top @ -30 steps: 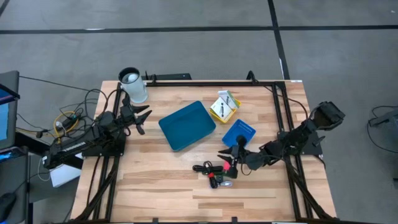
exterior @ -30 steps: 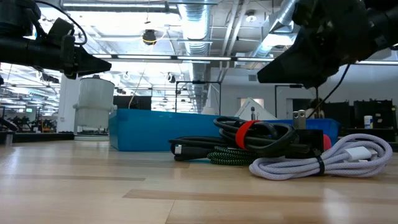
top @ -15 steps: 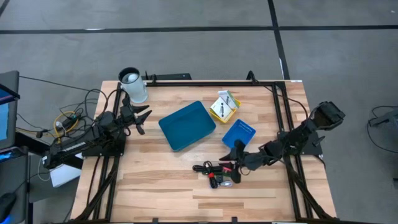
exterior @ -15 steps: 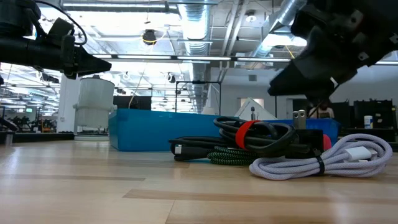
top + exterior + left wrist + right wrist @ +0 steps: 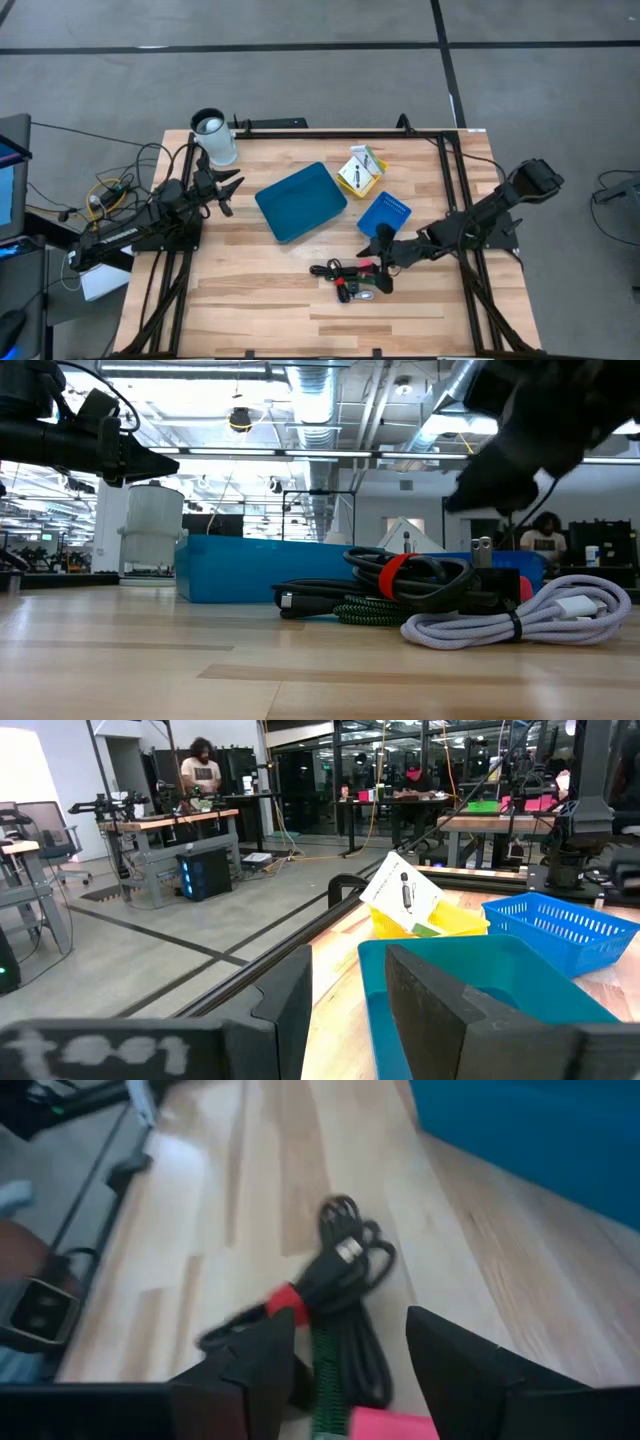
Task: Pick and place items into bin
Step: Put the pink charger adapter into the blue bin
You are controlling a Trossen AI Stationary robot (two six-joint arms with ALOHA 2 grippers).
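A bunch of cables lies on the table near its front right: a black bundle with a red strap [image 5: 400, 575], a green braided cable [image 5: 365, 612] and a coiled white cable [image 5: 530, 615]. My right gripper [image 5: 348, 1325] hovers open above the black bundle [image 5: 335, 1285], clear of it, and shows in the high view [image 5: 376, 268] over the cable pile [image 5: 348, 280]. A teal bin [image 5: 300, 201] rests on the middle of the table. A white and yellow packet [image 5: 360, 170] lies beyond it. My left gripper [image 5: 228, 190] waits open at the left, raised.
A small blue mesh basket [image 5: 385, 212] sits to the right of the teal bin, beyond the cables. A white cylindrical container [image 5: 214, 137] stands at the far left corner. A black frame [image 5: 450, 180] runs along the table's far and right edges. Bare wood lies left of the cables.
My right gripper has gone toward the table's near edge, from beside the blue basket to over the cable pile. The cables lie as before.
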